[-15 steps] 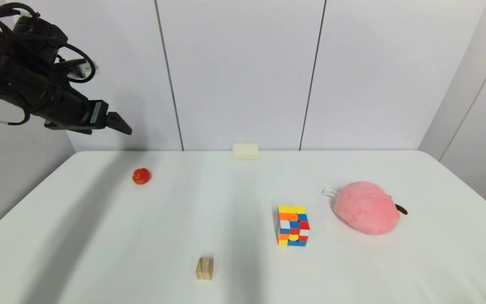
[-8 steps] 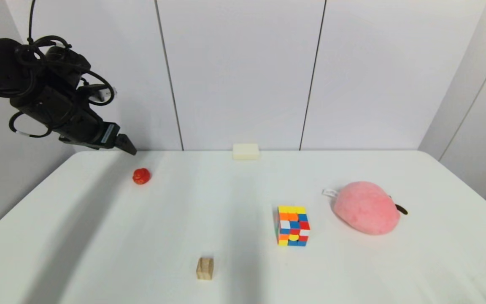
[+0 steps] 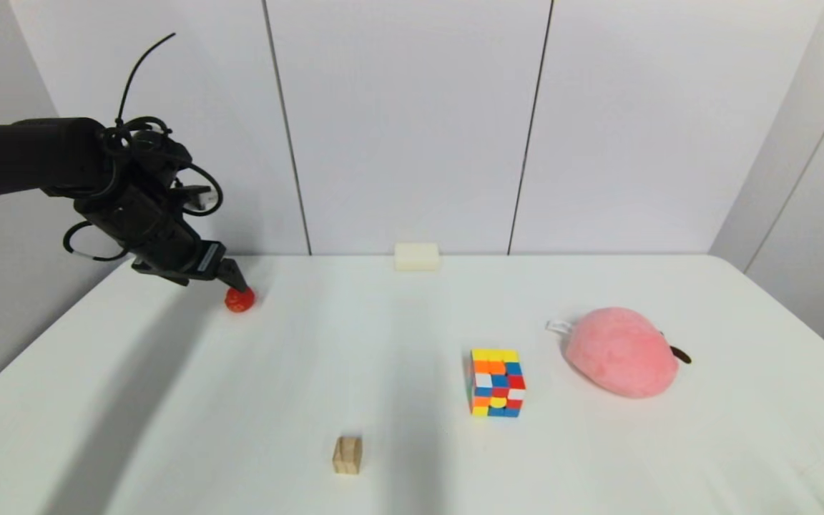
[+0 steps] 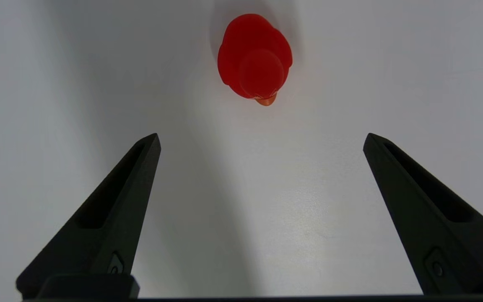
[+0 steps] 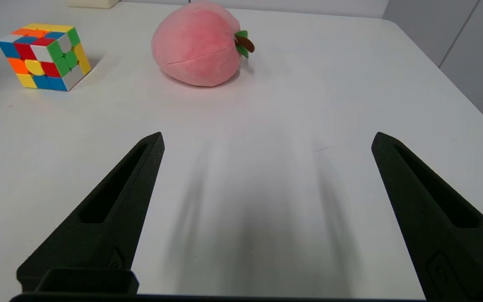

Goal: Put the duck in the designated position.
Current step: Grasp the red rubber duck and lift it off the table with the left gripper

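Left claw (image 4: 260, 140) is hanging just over the duck (image 3: 239, 300), fingers spread wide with nothing between them, duck sitting upright on my table's (image 3: 412, 458) far-left area.

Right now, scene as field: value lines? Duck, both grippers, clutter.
duck: red duck upright on the white table, far left, not held
left gripper: left gripper open, just above the table, duck just beyond the fingers
right gripper: right gripper open, empty, over bare table near the plush
clutter: puzzle cube, pink peach plush, wooden block, cream block
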